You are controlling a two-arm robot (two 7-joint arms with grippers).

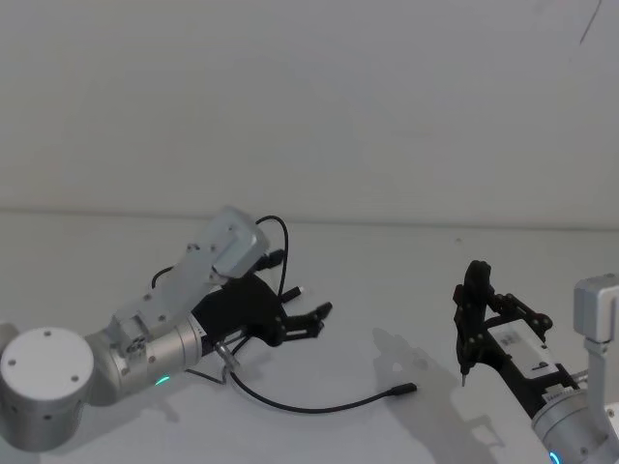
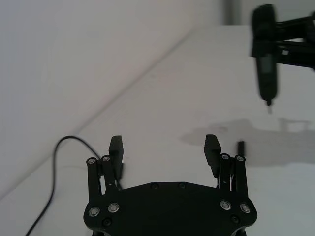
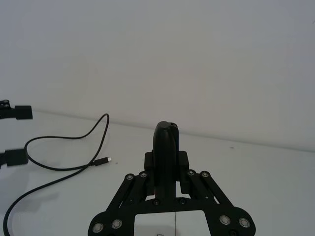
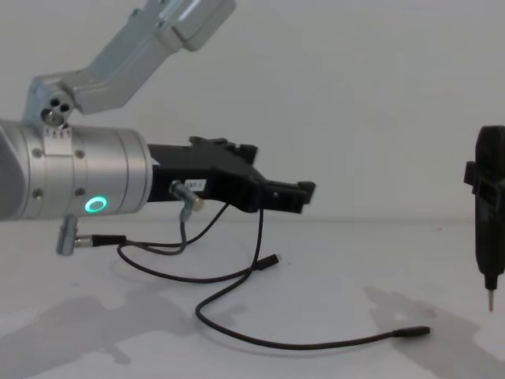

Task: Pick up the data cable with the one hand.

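The long thin black data cable (image 1: 372, 398) lies loose on the flat white table (image 1: 387, 290). It curls from under the left arm towards the middle, and 1 slim plug (image 1: 404, 390) rests out in the open. The other plug (image 1: 300, 288) lies just behind the left gripper. A farther loop arcs round behind that arm's wrist.

The black plastic 2-finger left gripper (image 1: 317, 321) hovers well above the table over the cable's near curl. Its fingers are spread wide with nothing between them, as the left wrist view shows. It appears to be lining up for a grasp that has not yet begun.

A short grey wire with silver barrel plugs (image 4: 183, 225) hangs beneath the left wrist, close to the cord. The right gripper (image 1: 471, 300) is parked well to the right, clamped on a slim black pen-like tool with a metal tip (image 4: 489, 213).

The likely risks:
1. The cord is thin and flat on the table, so the pads may close above it and miss.
2. If the gripper comes down too low, its fingertips would scrape the table.
3. The hanging grey wire could snag a loop and drag the cable away.
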